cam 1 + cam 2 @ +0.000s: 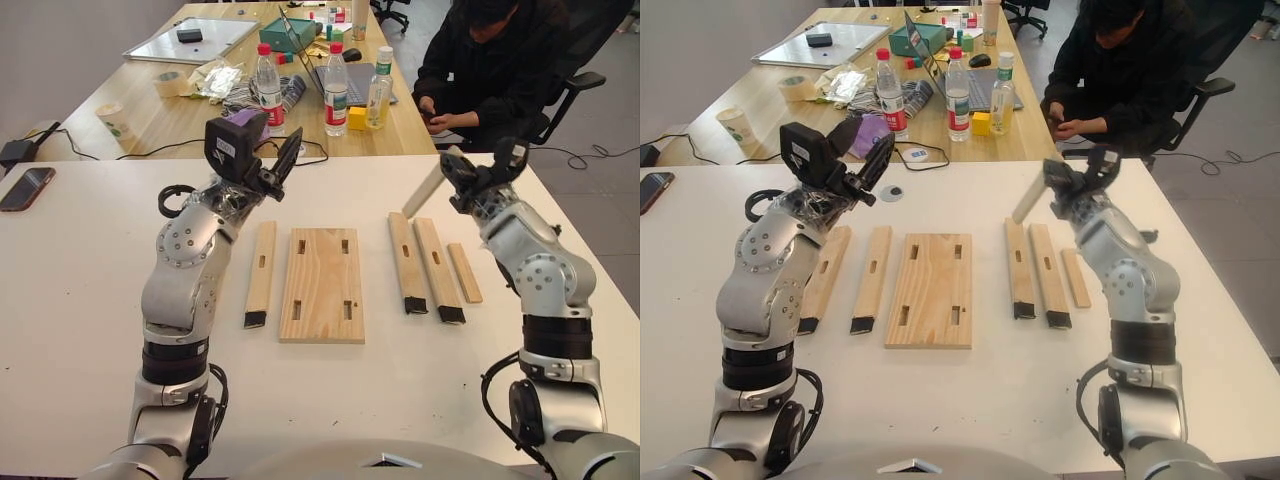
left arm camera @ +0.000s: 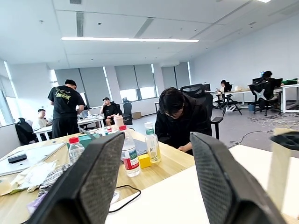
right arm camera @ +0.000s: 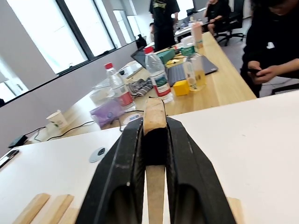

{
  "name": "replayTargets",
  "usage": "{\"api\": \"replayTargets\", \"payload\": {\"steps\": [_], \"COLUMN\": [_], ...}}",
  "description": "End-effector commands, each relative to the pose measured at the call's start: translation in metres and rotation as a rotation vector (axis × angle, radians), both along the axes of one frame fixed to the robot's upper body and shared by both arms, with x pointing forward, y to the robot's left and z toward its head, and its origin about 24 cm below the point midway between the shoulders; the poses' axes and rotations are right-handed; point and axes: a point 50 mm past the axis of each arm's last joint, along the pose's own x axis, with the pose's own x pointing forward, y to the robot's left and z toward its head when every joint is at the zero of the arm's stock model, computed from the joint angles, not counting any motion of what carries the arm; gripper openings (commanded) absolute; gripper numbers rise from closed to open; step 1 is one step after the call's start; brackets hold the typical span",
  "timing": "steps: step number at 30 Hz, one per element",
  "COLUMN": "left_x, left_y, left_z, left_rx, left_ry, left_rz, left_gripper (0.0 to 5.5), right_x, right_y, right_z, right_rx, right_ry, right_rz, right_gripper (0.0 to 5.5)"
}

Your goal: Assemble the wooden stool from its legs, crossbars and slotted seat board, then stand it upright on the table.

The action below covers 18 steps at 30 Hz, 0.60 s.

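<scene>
Pale slotted wooden seat board [image 1: 322,284] lies flat on white bench [image 1: 80,300], mid-surface; pale wooden legs [image 1: 261,272] lie alongside it, both sides. Beyond: right pincer [image 1: 462,182] clamps a pale wooden bar [image 1: 422,190], raised; left pincer [image 2: 152,177] gapes wide, empty.

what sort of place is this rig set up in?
Likely an open-plan office or lab: a long wooden desk with water bottles, an office chair, and a ceiling strip light overhead.

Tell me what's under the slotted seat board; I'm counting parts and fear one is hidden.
The seat board lies flat on the white table; nothing pokes out past its edges. The surface directly beneath is covered.
</scene>
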Motion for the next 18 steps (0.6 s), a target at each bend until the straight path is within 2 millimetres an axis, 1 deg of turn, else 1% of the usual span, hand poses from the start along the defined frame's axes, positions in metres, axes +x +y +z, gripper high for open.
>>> {"api": "replayTargets", "payload": {"steps": [1,2,5,12,16,18], "left_x": [0.003,0.003,0.003,0.003,0.003,0.003], "left_y": [0.006,0.006,0.006,0.004,0.003,0.003], "left_z": [0.0,0.0,-0.001,-0.004,-0.004,-0.005], "left_rx": [-0.018,-0.023,-0.021,-0.013,-0.012,-0.011], "left_ry": [0.007,0.009,0.013,0.023,0.023,0.025], "left_rz": [0.027,0.028,0.03,0.02,0.017,0.017], "left_gripper": [2.57,2.57,2.57,2.57,2.57,2.57], "right_x": [-0.01,-0.012,-0.012,-0.014,-0.018,-0.02], "right_y": [-0.007,-0.008,-0.002,0.01,0.013,0.014], "right_z": [-0.025,-0.029,-0.039,-0.035,-0.043,-0.052], "right_rx": [0.013,0.022,0.059,0.108,0.081,0.086], "right_ry": [0.031,0.04,0.062,0.052,0.078,0.116], "right_rz": [-0.104,-0.121,-0.123,-0.09,-0.082,-0.08], "right_gripper": [0.42,0.42,0.42,0.42,0.42,0.42]}}
